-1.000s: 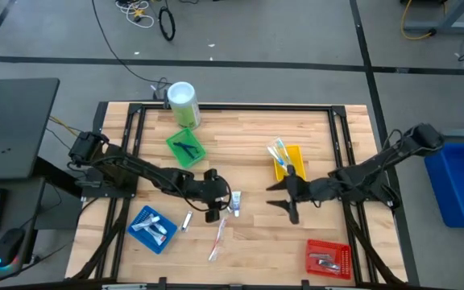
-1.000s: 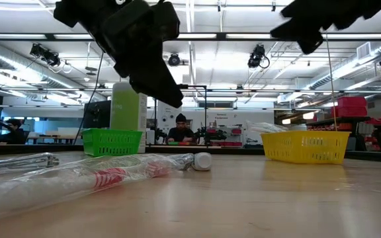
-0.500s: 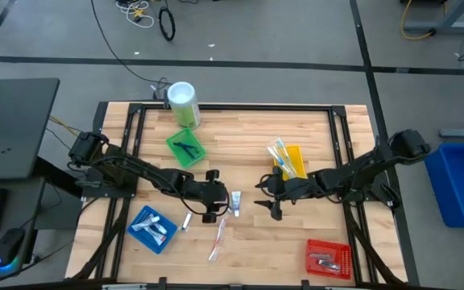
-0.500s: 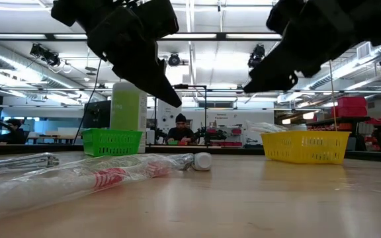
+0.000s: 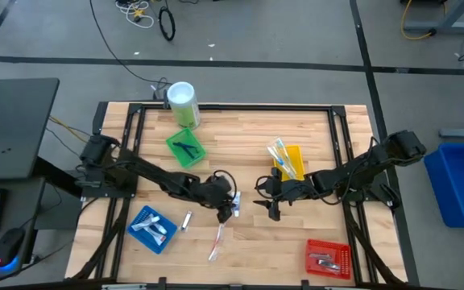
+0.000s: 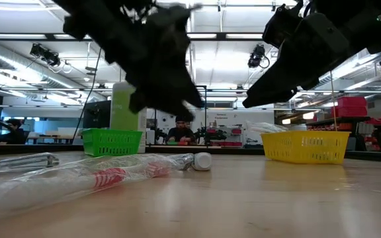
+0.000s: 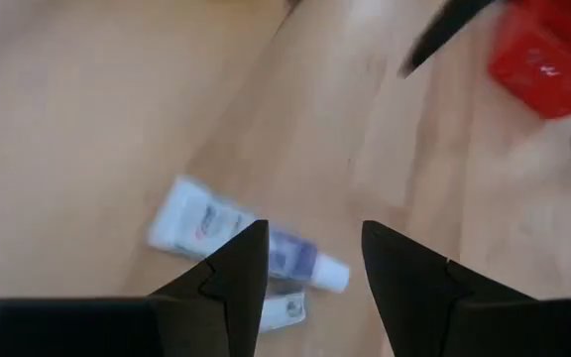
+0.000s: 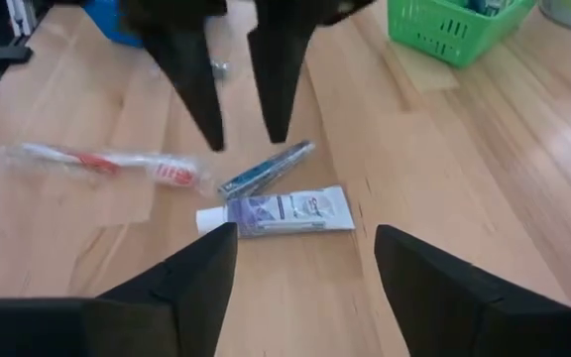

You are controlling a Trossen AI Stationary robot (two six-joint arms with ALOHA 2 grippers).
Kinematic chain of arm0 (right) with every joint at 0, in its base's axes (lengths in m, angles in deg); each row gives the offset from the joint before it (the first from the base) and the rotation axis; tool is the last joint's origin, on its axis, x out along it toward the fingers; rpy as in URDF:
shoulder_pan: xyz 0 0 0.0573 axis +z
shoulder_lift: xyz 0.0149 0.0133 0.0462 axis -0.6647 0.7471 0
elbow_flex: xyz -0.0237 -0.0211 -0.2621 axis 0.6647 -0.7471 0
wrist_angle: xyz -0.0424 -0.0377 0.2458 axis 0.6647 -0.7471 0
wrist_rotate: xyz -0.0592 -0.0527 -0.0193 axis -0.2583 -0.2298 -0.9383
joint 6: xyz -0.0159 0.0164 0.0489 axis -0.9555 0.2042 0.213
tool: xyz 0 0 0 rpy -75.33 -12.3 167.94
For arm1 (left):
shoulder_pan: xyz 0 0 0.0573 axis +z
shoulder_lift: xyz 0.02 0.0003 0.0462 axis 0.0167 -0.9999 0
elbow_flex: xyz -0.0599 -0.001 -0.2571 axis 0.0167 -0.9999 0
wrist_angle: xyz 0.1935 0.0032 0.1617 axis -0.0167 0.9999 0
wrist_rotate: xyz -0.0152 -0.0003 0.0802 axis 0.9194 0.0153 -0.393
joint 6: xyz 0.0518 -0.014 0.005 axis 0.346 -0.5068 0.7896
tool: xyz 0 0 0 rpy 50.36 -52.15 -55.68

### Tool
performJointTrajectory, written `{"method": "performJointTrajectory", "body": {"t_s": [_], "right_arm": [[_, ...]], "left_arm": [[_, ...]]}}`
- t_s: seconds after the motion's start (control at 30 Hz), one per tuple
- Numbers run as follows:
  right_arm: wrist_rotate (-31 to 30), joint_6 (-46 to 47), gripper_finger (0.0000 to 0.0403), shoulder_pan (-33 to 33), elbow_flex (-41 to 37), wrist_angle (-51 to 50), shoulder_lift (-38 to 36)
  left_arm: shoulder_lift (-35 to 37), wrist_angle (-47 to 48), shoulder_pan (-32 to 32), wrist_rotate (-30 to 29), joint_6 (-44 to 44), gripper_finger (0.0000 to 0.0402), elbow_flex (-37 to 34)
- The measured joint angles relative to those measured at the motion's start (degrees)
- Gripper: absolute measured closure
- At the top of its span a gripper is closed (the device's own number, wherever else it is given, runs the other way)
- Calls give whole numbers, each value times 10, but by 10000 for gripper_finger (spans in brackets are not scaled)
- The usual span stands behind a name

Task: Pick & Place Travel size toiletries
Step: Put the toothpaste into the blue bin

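High view: small white toothpaste tube (image 5: 236, 200) flat on bare wood near table (image 5: 240, 129) centre, cap toward the front edge. Just beside it, touching or nearly so, a thin bluish sachet (image 8: 266, 169). A little nearer the front, a wrapped toothbrush with red handle (image 5: 218, 239), lying apart. Small silvery nail clipper left of that, beside the blue tray (image 5: 151, 229), itself holding white tubes.

Directly above the toothpaste tube: left gripper (image 5: 229, 203), fingers spread, nothing between them, tips off the wood; same spread in left wrist view (image 7: 310, 260), tube visible through the gap. Opposite, just right of the tube: right gripper (image 5: 269, 200), likewise wide and empty, raised above the table, pointing at the tube.

Farther out: yellow tray (image 5: 289, 162) with toothbrushes sticking out, behind the right gripper; green tray (image 5: 186, 149) with a black piece inside, behind the left arm; red tray (image 5: 329, 258) at front right; green canister with white lid (image 5: 182, 103) at the back edge.
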Motion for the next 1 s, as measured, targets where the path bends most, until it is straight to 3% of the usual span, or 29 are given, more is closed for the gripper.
{"method": "performJointTrajectory", "body": {"t_s": [0.13,0.4,0.63,0.73,1.0], "right_arm": [[0,0,161,0,0,-3,0],[0,0,166,0,0,-4,0],[2,0,153,0,0,-4,0],[43,6,150,0,0,-2,2],[68,21,163,-3,0,-14,31]], "left_arm": [[-40,-10,11,-3,-107,230,-1],[-64,-27,19,-19,-160,230,0],[-76,-26,19,-15,-181,230,2],[-96,-26,18,-8,-192,230,2],[-118,-28,19,0,-161,230,30]]}}
